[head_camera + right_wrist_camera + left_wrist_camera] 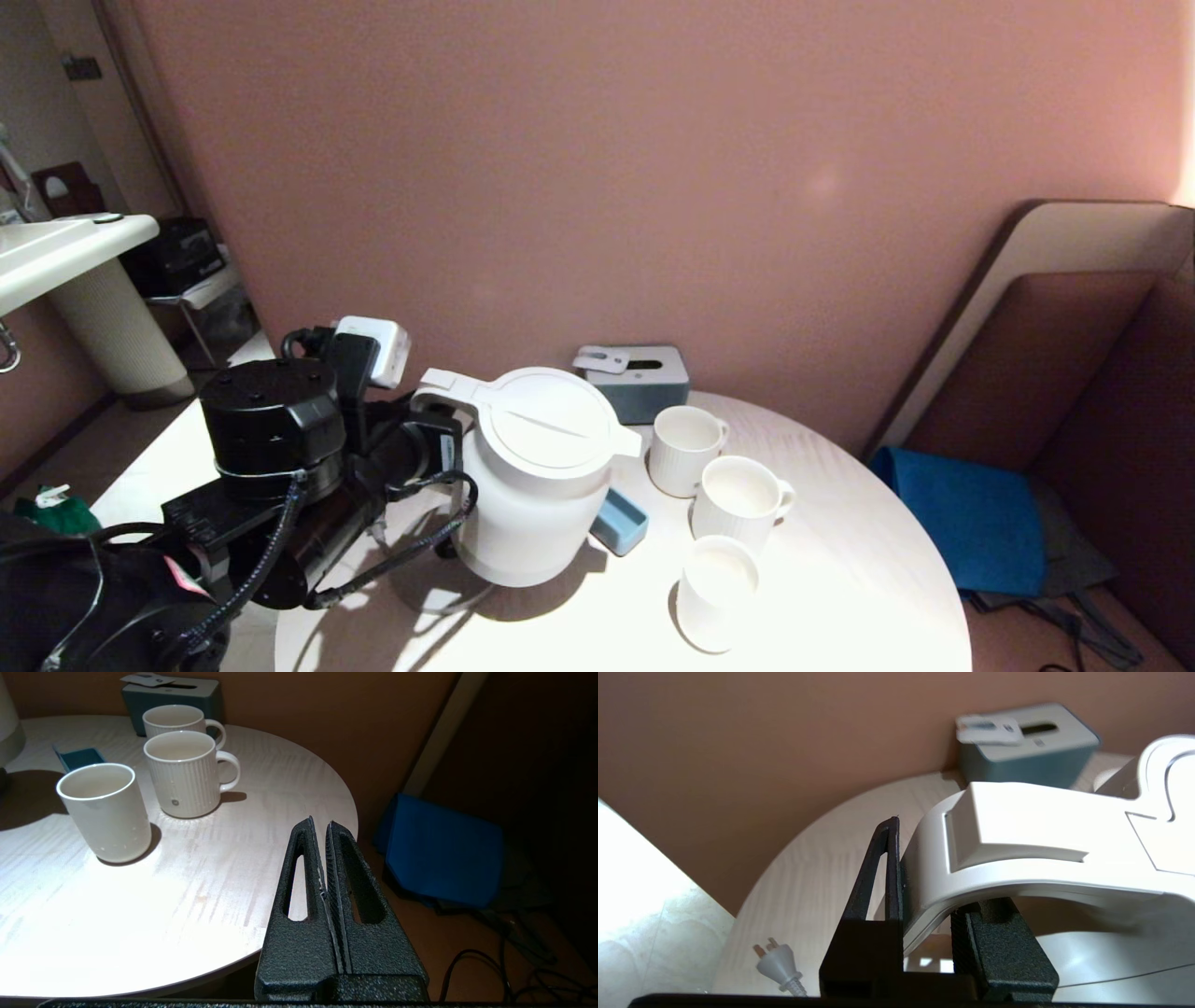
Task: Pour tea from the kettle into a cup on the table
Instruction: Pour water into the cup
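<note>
The white kettle (540, 485) stands upright over the left part of the round pale table (840, 579), lid on, its small spout (627, 439) facing the cups. My left gripper (441, 431) is shut on its loop handle (1017, 826), one finger (888, 868) outside the loop and the other inside it. Three white cups stand in a row to the kettle's right: far (686, 448), middle (742, 499) and near (714, 588). No tea shows anywhere. My right gripper (321, 823) is shut on nothing, just off the table's right edge, outside the head view.
A grey-blue tissue box (635, 378) sits at the back by the wall. A small blue tray (621, 521) lies between kettle and cups. A white plug (777, 963) lies on the table's left side. A blue cloth (971, 523) lies by the bench on the right.
</note>
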Available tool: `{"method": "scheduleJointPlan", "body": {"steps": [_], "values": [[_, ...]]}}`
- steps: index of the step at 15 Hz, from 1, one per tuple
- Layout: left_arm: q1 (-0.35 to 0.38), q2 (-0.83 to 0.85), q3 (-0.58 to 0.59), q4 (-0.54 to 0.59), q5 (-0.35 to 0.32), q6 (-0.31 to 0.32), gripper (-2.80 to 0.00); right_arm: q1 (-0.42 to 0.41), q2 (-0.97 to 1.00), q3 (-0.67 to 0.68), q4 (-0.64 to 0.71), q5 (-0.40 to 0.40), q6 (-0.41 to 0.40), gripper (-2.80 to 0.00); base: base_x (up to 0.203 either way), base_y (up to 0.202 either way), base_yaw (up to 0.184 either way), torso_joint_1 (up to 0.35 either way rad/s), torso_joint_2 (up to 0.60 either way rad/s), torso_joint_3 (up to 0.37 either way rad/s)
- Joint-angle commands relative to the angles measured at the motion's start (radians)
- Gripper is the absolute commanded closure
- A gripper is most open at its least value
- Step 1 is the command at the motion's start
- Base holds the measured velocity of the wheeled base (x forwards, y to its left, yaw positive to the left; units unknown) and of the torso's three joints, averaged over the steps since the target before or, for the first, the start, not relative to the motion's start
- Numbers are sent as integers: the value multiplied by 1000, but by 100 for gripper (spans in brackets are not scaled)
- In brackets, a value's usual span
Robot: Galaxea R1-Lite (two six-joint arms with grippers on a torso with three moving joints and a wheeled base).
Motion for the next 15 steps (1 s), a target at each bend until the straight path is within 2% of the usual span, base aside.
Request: {"method": "scheduleJointPlan", "body": {"steps": [1, 9, 15], "values": [[-41, 1, 2, -5, 5, 4, 0, 0, 0, 0, 0, 1, 0, 0, 0, 0, 0, 0, 0, 0], [-104, 53, -42, -6, 51, 17, 0, 0, 0, 0, 0, 1, 0, 0, 0, 0, 0, 0, 0, 0], [-144, 96, -56, -6, 54, 73, 0, 0, 0, 0, 0, 1, 0, 0, 0, 0, 0, 0, 0, 0]]}}
